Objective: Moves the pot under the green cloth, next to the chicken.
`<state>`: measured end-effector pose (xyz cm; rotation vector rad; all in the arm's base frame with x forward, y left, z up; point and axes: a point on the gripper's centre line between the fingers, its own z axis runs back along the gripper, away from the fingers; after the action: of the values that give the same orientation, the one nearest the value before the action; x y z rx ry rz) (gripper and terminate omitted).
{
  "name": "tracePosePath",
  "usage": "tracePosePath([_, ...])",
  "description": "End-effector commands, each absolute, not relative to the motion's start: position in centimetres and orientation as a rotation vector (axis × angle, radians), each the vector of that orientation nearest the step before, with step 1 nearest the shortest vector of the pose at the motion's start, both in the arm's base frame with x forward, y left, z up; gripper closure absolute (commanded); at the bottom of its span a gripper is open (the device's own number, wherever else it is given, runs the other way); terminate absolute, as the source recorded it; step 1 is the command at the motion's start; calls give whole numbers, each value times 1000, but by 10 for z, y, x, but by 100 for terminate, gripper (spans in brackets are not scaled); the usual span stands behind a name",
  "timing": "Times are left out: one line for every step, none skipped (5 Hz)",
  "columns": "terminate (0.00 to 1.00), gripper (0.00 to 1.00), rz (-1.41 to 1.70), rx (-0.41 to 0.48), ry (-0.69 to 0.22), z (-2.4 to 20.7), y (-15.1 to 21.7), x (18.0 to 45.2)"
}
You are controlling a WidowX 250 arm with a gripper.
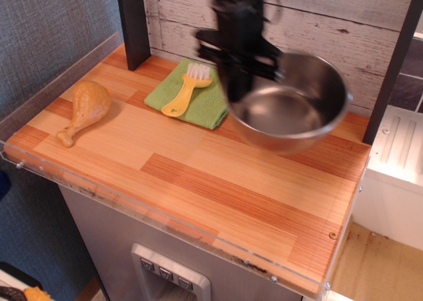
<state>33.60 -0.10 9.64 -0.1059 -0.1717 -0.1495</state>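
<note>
I am holding the pot off the wooden tabletop with my gripper, which is pinching the pot's left rim; the fingertips themselves are blurring, so I am judging the pinch from the way the bowl is hanging tilted in the air. The pot is sitting high at the right side of the table, just right of the green cloth, with its lower left edge overlapping the cloth's corner in this view. The yellow brush is lying on the cloth, and the chicken is resting well apart at the far left.

The risks I am weighing: a rim grip on smooth steel is looking thin, and the heavy, tilting bowl could be slipping or swinging out as I am carrying it. Passing low over the cloth, the pot could be catching the brush and dragging both. Coming down near the drumstick, I could be knocking it toward the table edge.
</note>
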Motion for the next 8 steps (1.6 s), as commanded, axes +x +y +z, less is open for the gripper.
tracePosePath([0,100,-73,-62,-133,96,90,282])
tracePosePath([0,100,-5,-65,-89,78,126,264])
tracePosePath([0,100,21,-53,-71,65,138,263])
tracePosePath([0,100,17,-37,-46,53,137,268])
tracePosePath([0,100,3,-34,-19,42,133,270])
tracePosePath([0,0,-13,-26,9,37,128,269])
tracePosePath([0,0,-23,-25,8,38,128,269])
tracePosePath([0,0,-44,-3,-14,51,130,265])
